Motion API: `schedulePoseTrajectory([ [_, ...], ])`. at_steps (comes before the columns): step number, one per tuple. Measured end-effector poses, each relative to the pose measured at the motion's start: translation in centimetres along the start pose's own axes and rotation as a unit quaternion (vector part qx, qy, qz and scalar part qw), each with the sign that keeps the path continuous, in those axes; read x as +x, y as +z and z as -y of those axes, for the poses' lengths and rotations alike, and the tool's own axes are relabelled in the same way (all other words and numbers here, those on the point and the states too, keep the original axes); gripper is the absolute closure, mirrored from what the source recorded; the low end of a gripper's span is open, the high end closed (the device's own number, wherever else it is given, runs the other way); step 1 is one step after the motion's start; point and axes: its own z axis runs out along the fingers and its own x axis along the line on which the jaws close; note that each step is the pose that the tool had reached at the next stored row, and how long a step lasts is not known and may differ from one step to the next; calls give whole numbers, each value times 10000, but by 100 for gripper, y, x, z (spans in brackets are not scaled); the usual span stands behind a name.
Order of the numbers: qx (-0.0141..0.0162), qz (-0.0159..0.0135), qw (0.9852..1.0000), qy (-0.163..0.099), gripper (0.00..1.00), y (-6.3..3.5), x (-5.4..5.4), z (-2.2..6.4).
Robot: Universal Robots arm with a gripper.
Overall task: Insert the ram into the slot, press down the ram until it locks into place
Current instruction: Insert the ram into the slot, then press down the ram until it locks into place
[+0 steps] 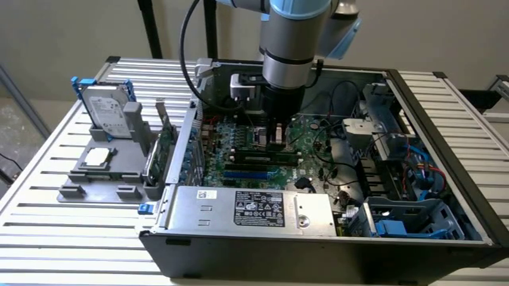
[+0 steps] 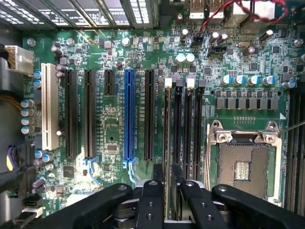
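The ram [image 1: 253, 157] stands on edge in the slot [image 2: 167, 86] nearest the long black expansion slots, on the motherboard [image 1: 310, 128] inside the open computer case. In the wrist view the ram [image 2: 167, 124] shows as a thin strip running along that slot. My gripper [image 1: 276, 145] reaches straight down over the stick, right of its middle in the exterior view. Its two black fingers [image 2: 157, 172] stand close together, one on each side of the ram's top edge, with the gripper [image 2: 167, 174] part open. Three like black slots [image 2: 187, 129] lie alongside, with nothing in them.
A blue slot [image 2: 128, 114], a white slot [image 2: 47, 105] and the processor socket [image 2: 243, 167] flank the memory slots. The power supply [image 1: 247, 208] fills the case's near side, and cables [image 1: 413, 173] and drive cages its right. A hard drive [image 1: 104, 110] stands on a grey fixture outside.
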Motion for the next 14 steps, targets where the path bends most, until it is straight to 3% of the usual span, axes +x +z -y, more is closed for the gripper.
schedulePoseTrajectory([
  [3, -1, -1, 10000, 0, 78, -70, 4, -2],
  [5, 0, 0, 10000, 0, 87, -70, 3, -2],
  [7, 0, 0, 10000, 0, 89, -71, 3, -2],
  [14, 0, 0, 10000, 0, 89, -71, 3, -2],
])
